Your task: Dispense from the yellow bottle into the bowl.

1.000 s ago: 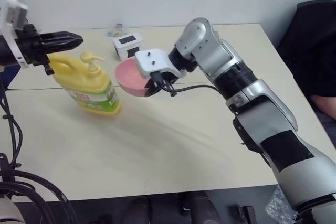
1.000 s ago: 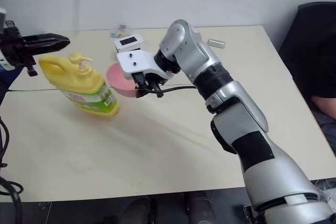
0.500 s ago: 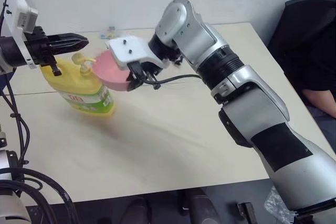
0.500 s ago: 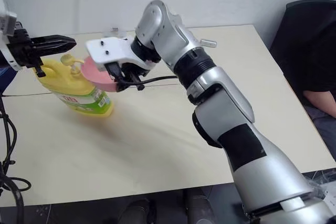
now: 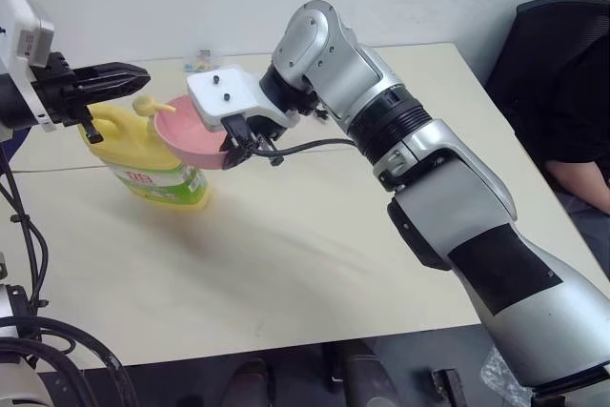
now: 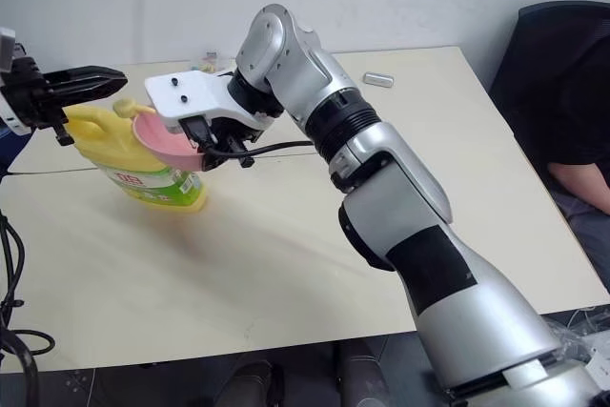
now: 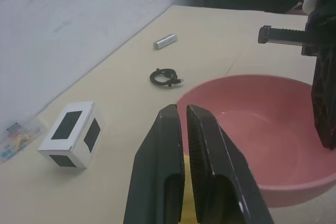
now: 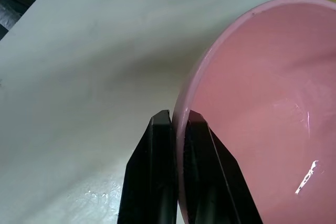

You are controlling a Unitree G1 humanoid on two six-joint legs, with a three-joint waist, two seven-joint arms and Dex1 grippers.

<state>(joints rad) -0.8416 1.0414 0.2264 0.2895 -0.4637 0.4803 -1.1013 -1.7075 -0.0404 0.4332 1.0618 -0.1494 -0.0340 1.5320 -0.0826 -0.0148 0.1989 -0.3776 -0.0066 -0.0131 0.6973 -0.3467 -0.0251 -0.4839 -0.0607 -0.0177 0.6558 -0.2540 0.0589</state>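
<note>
Left eye view, left to right: left gripper (image 5: pixel 133 71) level above the bottle (image 5: pixel 152 154), fingers pressed together, nothing held; tip sits just over the pump nozzle (image 5: pixel 145 105). Bottle stands upright on the desk (image 5: pixel 286 254), left side. Bowl (image 5: pixel 191 131) is off the desk, held up beside the nozzle and overlapping the bottle's shoulder in this view; touching or not, cannot tell. Right gripper (image 8: pixel 176 124) is clamped on the bowl's rim, one finger outside the wall, one inside

Behind: small white box (image 7: pixel 71 135), coiled black cable (image 7: pixel 165 77) and silver stick (image 7: pixel 165 41) lie on the desk, well apart from the work

Risks, judged from this pose:
- Bowl hangs from a thin rim pinch; a smooth plastic wall could pivot or slip if the pump press jolts it or the bottle knocks it
- Closed left fingers offer a narrow tip for pressing; off-centre contact could slide off the nozzle head and tip the bottle, which nothing steadies
- Spout direction versus bowl not clearly readable; if the spout sits short of the rim, liquid lands on the bottle or desk
- Bowl looks slightly tilted; liquid could pool at the low side near the pinched rim
</note>
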